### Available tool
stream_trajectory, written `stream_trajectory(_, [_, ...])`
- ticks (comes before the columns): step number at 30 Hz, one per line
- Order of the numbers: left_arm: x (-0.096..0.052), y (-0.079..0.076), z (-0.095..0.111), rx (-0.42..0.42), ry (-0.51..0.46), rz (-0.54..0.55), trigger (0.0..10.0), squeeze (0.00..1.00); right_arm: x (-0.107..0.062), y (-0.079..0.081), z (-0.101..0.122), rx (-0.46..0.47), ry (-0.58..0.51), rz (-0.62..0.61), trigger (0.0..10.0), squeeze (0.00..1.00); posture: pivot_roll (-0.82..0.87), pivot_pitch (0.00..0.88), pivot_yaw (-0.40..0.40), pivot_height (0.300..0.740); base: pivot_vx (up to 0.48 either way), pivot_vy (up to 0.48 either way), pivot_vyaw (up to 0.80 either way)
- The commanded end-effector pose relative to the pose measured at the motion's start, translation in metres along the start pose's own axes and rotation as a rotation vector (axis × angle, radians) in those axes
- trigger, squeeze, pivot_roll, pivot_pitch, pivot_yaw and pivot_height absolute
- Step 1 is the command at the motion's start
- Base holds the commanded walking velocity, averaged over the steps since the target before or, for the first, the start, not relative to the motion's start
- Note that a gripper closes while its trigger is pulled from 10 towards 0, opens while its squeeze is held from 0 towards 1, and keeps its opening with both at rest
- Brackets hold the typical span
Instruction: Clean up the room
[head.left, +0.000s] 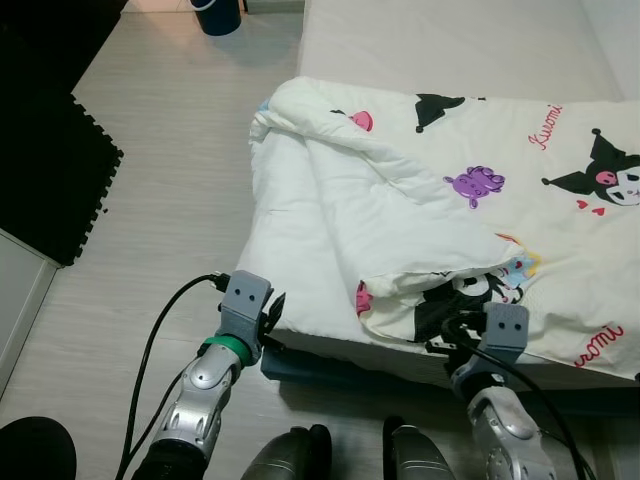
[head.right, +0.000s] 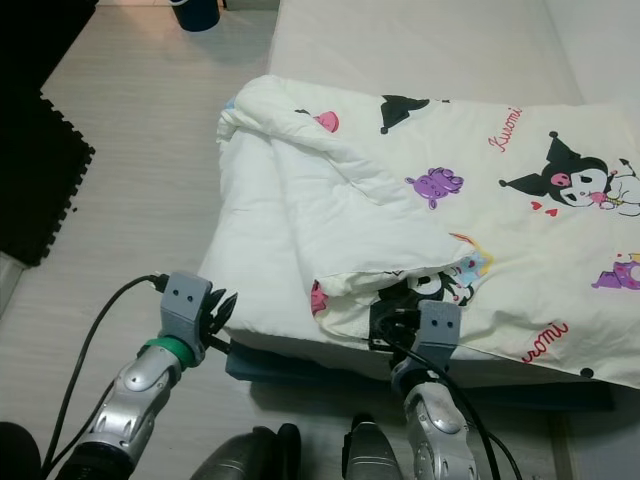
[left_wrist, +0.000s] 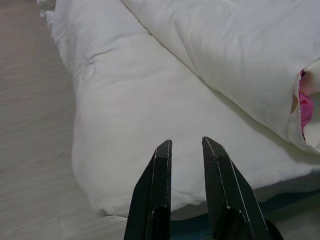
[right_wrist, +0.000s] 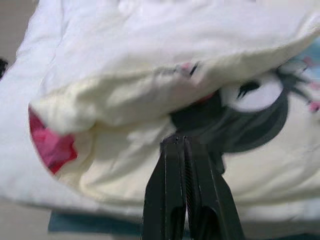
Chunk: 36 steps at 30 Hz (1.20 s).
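While the robot stood at the foot of a low bed (head.left: 430, 40), a cream comforter (head.left: 400, 200) printed with cartoon characters lay across the mattress, its left portion folded back over itself so that the plain white underside faced up. The folded edge lay on top of the bed near its near side, above a dark blue base (head.left: 330, 368).

The left end effector (head.left: 272, 315) was held just beside the comforter's near left corner, its two black fingers (left_wrist: 155, 190) a narrow gap apart and holding nothing. The right end effector (head.right: 392, 312) sat at the comforter's near edge, where the folded flap met a black cartoon print; its fingers (right_wrist: 172, 190) were pressed together, and whether any fabric was caught between them could not be told.

A black foam mat (head.left: 50, 150) covered the pale wood floor (head.left: 170, 170) to the robot's left, and a dark blue bin (head.left: 217, 15) stood on the floor beyond the bed's far left corner.
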<state>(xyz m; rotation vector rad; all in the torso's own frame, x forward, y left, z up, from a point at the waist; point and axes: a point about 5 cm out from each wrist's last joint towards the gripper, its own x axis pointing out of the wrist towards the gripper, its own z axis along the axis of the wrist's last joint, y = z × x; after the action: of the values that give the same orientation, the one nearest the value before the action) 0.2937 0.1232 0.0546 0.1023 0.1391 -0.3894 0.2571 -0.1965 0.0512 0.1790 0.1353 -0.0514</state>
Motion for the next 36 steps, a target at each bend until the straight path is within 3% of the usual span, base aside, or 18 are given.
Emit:
stream_trajectory(1, [-0.003, 0.0, -0.008, -0.002, 0.042, 0.011, 10.0, 0.0, -0.003, -0.003, -0.001, 0.011, -0.005, -0.018, 10.0, 0.0, -0.02, 0.177, 0.151, 0.74, 0.0, 0.0, 0.0])
stream_trajectory(11, [-0.002, 0.001, -0.009, -0.018, 0.054, 0.034, 10.0, 0.0, 0.013, 0.002, 0.018, -0.003, -0.057, 0.015, 10.0, 0.0, -0.01, 0.179, 0.144, 0.74, 0.0, 0.0, 0.0])
stream_trajectory(14, [-0.002, -0.001, -0.01, 0.038, 0.071, 0.022, 10.0, 0.0, 0.014, 0.005, 0.019, -0.005, -0.059, 0.022, 10.0, 0.0, -0.01, 0.177, 0.143, 0.74, 0.0, -0.48, 0.0])
stream_trajectory(20, [-0.002, -0.001, -0.012, -0.021, 0.074, 0.044, 10.0, 0.0, 0.013, 0.007, 0.019, -0.006, -0.059, 0.029, 10.0, 0.0, -0.02, 0.173, 0.144, 0.74, 0.0, -0.128, 0.0])
stream_trajectory(36, [-0.005, 0.007, -0.008, -0.021, 0.026, 0.106, 10.0, 0.0, 0.009, 0.016, 0.006, -0.01, -0.006, 0.053, 10.0, 0.0, -0.02, 0.173, 0.134, 0.74, 0.0, 0.0, 0.0])
